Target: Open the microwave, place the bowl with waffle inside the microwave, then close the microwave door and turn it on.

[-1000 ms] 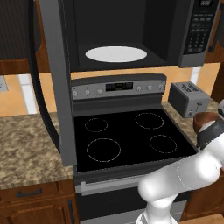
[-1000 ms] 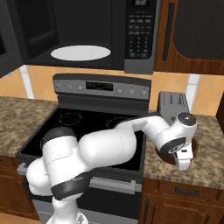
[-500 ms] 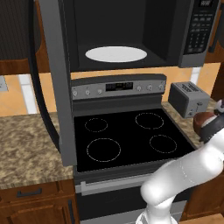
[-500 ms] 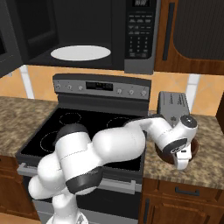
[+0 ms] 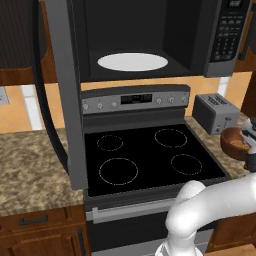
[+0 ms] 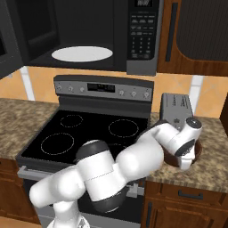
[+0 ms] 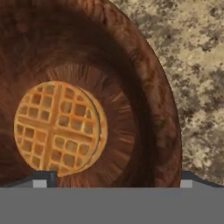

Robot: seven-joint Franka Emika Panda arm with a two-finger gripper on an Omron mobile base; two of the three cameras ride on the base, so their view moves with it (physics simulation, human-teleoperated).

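The microwave (image 5: 150, 40) is seen mounted above the stove (image 5: 150, 160), with the microwave door (image 5: 62, 95) swung fully open at 9 o'clock and the white turntable plate (image 5: 132, 62) exposed inside. The bowl (image 7: 148, 87) is set on the granite worktop (image 6: 213, 164), at 3 o'clock of the stove and just in front of the toaster (image 6: 176, 107). The waffle (image 7: 57, 127) is laid flat on the bowl's bottom. The pincer (image 7: 116, 177) is held directly over the bowl with its tips spread wide apart, astride the near rim, and nothing is gripped.
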